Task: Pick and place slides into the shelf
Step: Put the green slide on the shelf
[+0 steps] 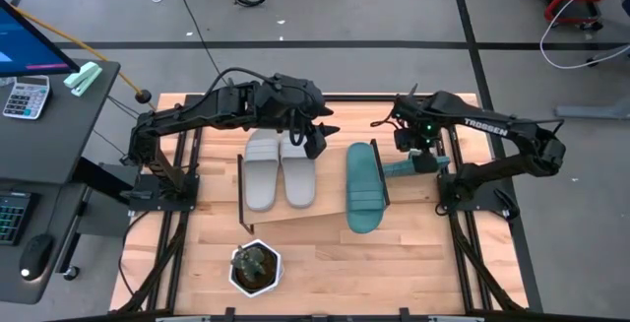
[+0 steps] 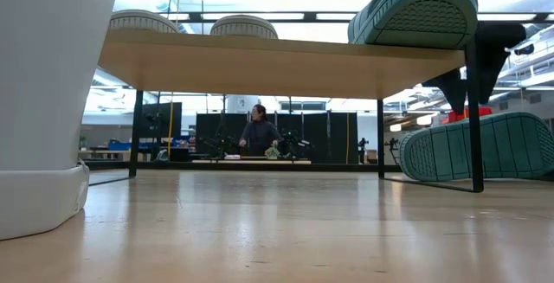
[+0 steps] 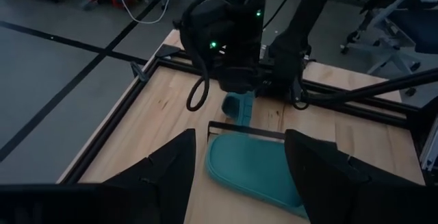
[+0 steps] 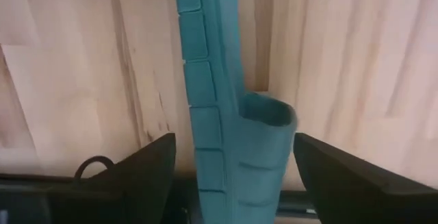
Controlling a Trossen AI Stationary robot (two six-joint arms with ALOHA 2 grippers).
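Observation:
Two light grey slides (image 1: 263, 169) (image 1: 297, 171) lie side by side on the shelf (image 1: 305, 219), soles down. One teal slide (image 1: 364, 186) lies on the shelf's right end, its toe overhanging the near edge (image 2: 415, 10). The second teal slide (image 1: 406, 168) (image 2: 485, 149) stands on its long edge on the table just right of the shelf. My right gripper (image 1: 425, 157) is open over it, one finger on either side of the slide (image 4: 226, 114), with a gap showing. My left gripper (image 1: 317, 140) is open above the far end of the grey slides.
A small plant in a white pot (image 1: 255, 268) (image 2: 43, 101) stands at the table's near edge, left of centre. The shelf's thin black legs (image 2: 473, 118) stand close to the teal slide on the table. Bare tabletop (image 1: 433, 253) lies near and right. A person shows far behind (image 2: 258, 131).

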